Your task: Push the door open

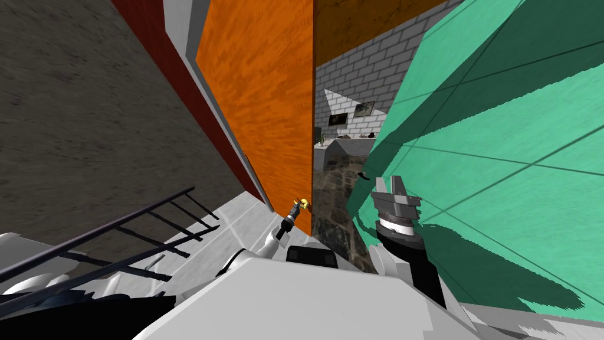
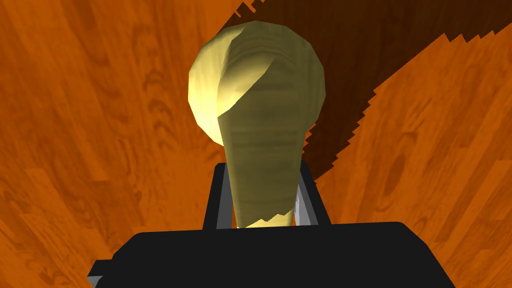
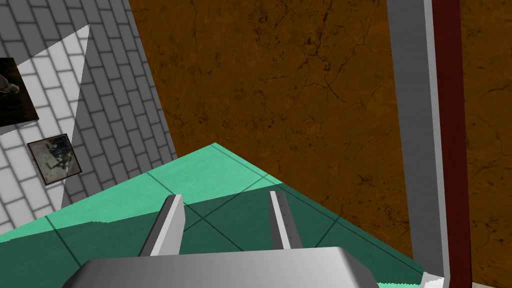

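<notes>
The orange wood-grain door (image 1: pixel 259 88) stands ajar, with a gap along its free edge. Its yellow lever handle (image 1: pixel 303 204) sits low on that edge. My left gripper (image 1: pixel 298 208) reaches up to it. In the left wrist view the handle (image 2: pixel 260 115) runs from its round base down between the fingers (image 2: pixel 306 197), and the left gripper (image 2: pixel 263 167) is shut on its sides. My right gripper (image 1: pixel 394 183) is raised to the right of the gap, close to the green door leaf; its fingers (image 3: pixel 170 220) stand open with nothing between them.
A green tiled second door leaf stands on the right. On the left, a black railing (image 1: pixel 118 230) runs over the pale floor. The door's grey and dark red frame (image 1: pixel 177 35) lies left of it. Through the gap I see a grey brick wall (image 1: pixel 360 77) and a stone floor (image 1: pixel 336 195).
</notes>
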Robot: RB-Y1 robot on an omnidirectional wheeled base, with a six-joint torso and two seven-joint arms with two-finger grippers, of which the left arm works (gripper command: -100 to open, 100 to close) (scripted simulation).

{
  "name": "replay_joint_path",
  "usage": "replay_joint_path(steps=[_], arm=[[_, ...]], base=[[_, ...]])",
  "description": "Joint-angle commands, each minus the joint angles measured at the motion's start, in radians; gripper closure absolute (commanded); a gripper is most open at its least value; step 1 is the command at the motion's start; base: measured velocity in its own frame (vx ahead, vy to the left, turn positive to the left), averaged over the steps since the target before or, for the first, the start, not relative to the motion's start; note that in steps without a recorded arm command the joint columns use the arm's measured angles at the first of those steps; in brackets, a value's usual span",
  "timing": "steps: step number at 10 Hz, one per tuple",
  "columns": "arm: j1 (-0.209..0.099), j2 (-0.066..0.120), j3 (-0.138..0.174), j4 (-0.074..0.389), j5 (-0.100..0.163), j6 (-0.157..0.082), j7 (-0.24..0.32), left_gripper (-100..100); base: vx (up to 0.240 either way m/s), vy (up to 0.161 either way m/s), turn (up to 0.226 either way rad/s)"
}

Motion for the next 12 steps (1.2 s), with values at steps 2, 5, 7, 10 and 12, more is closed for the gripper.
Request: replay_joint_path(steps=[2, 5, 7, 10, 12], arm=[[0.005, 0.0, -0.001, 0.003, -0.001, -0.001, 0.0, 100], [0.001, 0.009, 0.014, -0.001, 0.012, 0.003, -0.01, 100], [0.003, 0.018, 0.03, -0.003, 0.025, 0.007, -0.022, 100], [0.005, 0.026, 0.05, -0.005, 0.043, 0.011, -0.037, 100], [0.005, 0.026, 0.05, -0.005, 0.043, 0.011, -0.037, 100]], base=[[0.0, 0.0, 0.0], [0.085, -0.048, 0.017], [0.139, -0.102, 0.026], [0.153, -0.091, 0.023], [0.079, -0.061, 0.017]])
